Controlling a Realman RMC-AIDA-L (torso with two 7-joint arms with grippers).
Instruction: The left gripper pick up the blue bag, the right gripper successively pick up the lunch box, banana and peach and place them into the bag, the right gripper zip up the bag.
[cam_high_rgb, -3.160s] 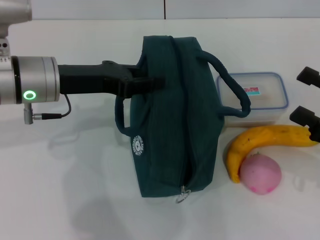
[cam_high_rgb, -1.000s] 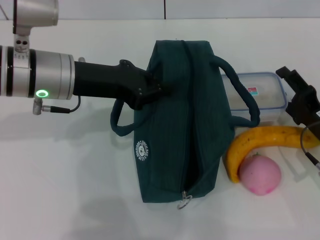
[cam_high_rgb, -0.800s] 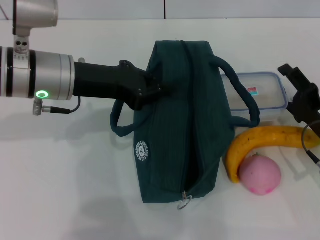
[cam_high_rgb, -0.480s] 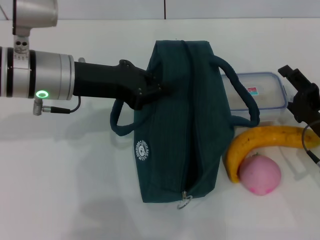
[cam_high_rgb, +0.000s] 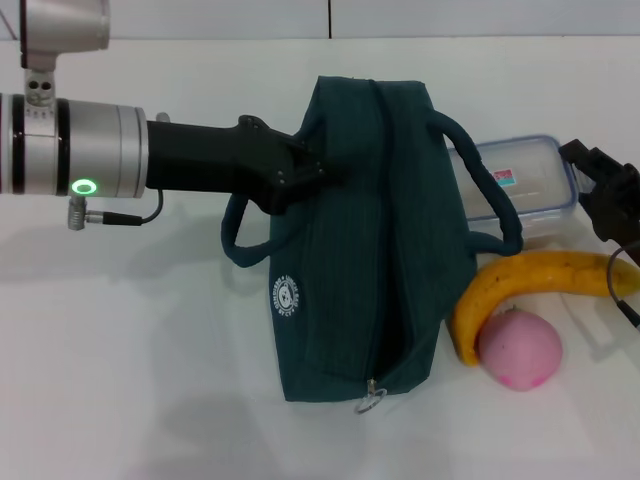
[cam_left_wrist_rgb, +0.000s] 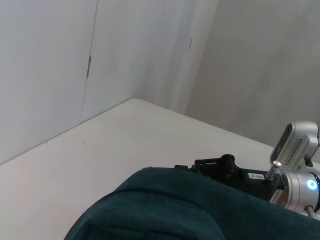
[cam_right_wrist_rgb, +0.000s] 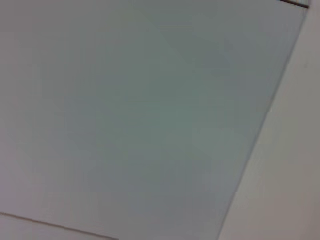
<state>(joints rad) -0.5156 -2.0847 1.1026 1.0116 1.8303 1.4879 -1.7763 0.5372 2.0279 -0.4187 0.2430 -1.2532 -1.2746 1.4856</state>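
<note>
At the bag's (cam_high_rgb: 375, 240) left edge, the left gripper (cam_high_rgb: 312, 172) is pinching the fabric beside a handle. Right of the bag lie the box (cam_high_rgb: 525, 185), banana (cam_high_rgb: 530, 285) and peach (cam_high_rgb: 518, 346), none packed. The right gripper (cam_high_rgb: 598, 190) hovers beside the box; I cannot tell its fingers' state. Packing and zipping remain.

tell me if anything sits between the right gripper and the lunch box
Nothing visible does. The right gripper is at the far right edge of the clear blue-rimmed lunch box; the dark teal bag's rope handle crosses only the box's opposite side.
</note>
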